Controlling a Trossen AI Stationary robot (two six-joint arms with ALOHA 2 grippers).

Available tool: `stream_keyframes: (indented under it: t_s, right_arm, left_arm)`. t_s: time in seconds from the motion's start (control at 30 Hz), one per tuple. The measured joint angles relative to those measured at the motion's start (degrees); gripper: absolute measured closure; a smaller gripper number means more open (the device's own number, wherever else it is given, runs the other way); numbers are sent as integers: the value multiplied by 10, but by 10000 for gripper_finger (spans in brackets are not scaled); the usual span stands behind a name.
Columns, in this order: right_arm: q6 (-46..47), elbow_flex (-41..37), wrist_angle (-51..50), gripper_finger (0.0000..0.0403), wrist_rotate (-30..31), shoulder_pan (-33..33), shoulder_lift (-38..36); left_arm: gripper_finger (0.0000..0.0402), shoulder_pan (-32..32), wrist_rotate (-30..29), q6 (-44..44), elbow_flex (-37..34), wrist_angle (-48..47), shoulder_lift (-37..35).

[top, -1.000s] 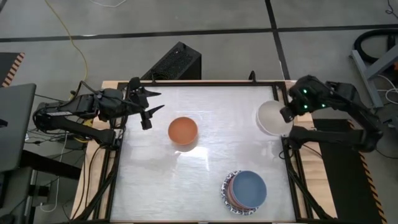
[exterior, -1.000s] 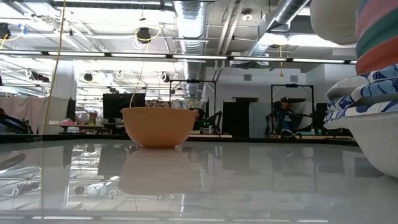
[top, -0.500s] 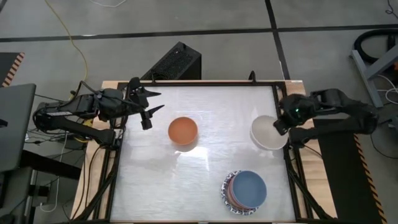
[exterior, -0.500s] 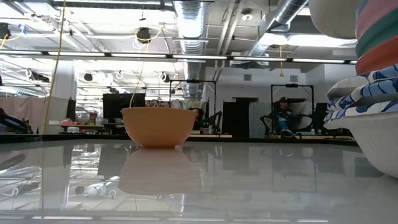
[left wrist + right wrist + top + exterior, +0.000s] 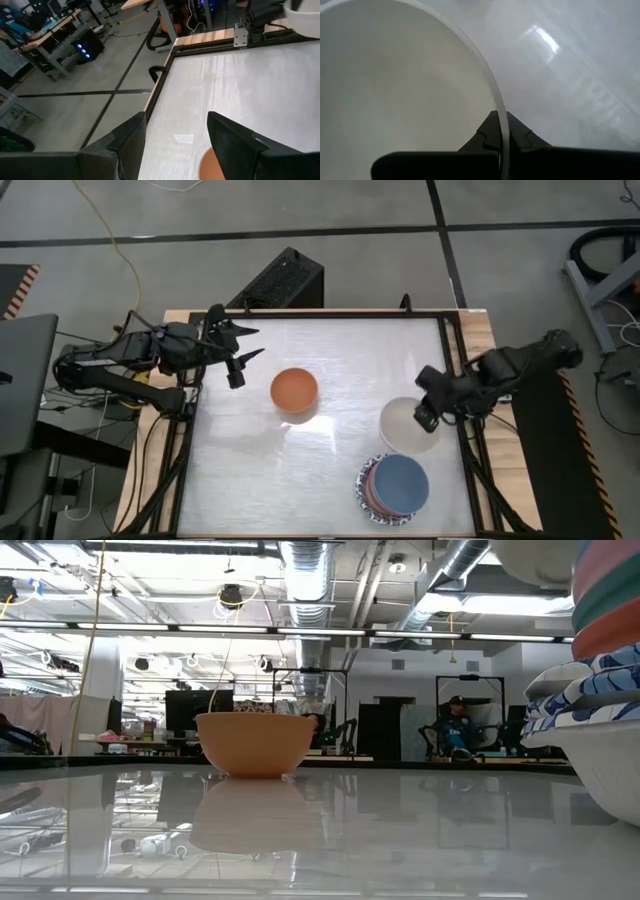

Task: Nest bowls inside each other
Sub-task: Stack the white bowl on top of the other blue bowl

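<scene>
Above table's right side, right end effector (image 5: 428, 412) pinches cream-white bowl (image 5: 405, 426) rim; no legible writing.

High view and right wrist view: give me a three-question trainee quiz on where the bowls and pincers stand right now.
1. True or false: the right pincer is shut on the white bowl's rim.
2. Which bowl tops the stack? A) blue bowl B) red C) teal
3. Fill in: the orange bowl sits alone near the open ____ pincer.

Key: 1 true; 2 A; 3 left.
</scene>
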Motion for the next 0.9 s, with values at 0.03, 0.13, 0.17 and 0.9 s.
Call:
stream_keyframes:
  t_s: [0.03, 0.13, 0.17, 0.9]
  right_arm:
    - [8, 0, 4, 388, 3, 12, 6]
    - [36, 0, 15, 388, 13, 45, 25]
    - [48, 0, 14, 388, 14, 55, 31]
    - [273, 0, 49, 388, 141, 261, 109]
  left_arm:
    - [200, 0, 0, 0, 0, 0, 0]
    - [200, 0, 0, 0, 0, 0, 0]
    - [200, 0, 0, 0, 0, 0, 0]
    - [200, 0, 0, -22, 1, -1, 3]
